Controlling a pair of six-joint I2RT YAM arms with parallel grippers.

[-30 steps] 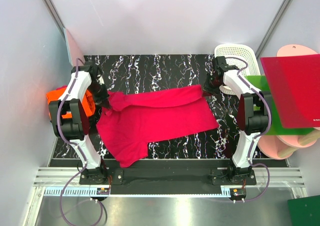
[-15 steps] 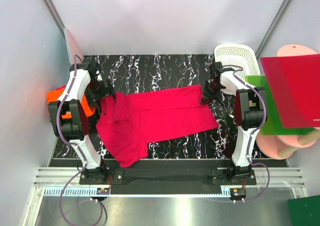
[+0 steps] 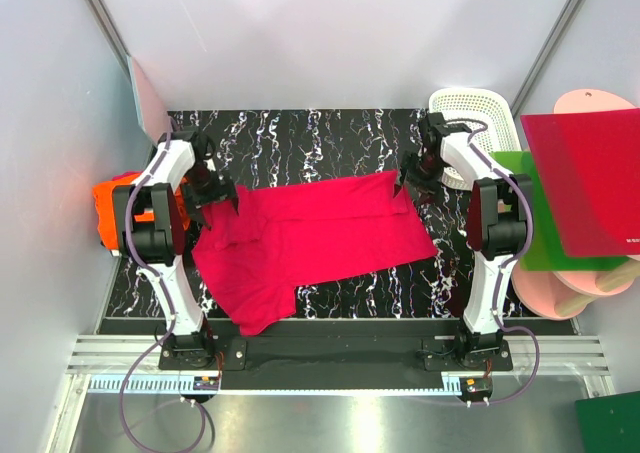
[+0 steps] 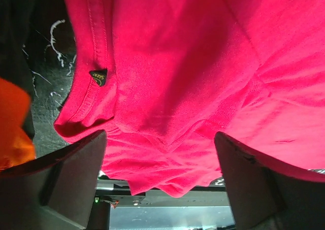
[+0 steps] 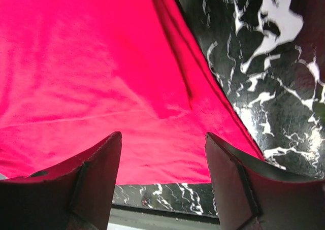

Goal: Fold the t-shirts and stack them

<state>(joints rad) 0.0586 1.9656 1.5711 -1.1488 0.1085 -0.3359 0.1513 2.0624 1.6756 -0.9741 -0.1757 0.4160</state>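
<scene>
A crimson-red t-shirt lies spread on the black marbled table, its upper edge folded over. My left gripper hovers open just above the shirt's left end near the collar. In the left wrist view the red cloth and its collar label show between the wide-apart fingers of the gripper. My right gripper stands open over the shirt's right corner; the right wrist view shows red cloth below the gripper, nothing held. An orange t-shirt lies bunched at the left edge.
A white basket stands at the back right. A stiff red board and a green board lie to the right over pink round plates. A pale pink board leans at the back left.
Both grippers have opened and let go of the red shirt's upper edge, which now lies on the table. Both grippers have moved only slightly.
</scene>
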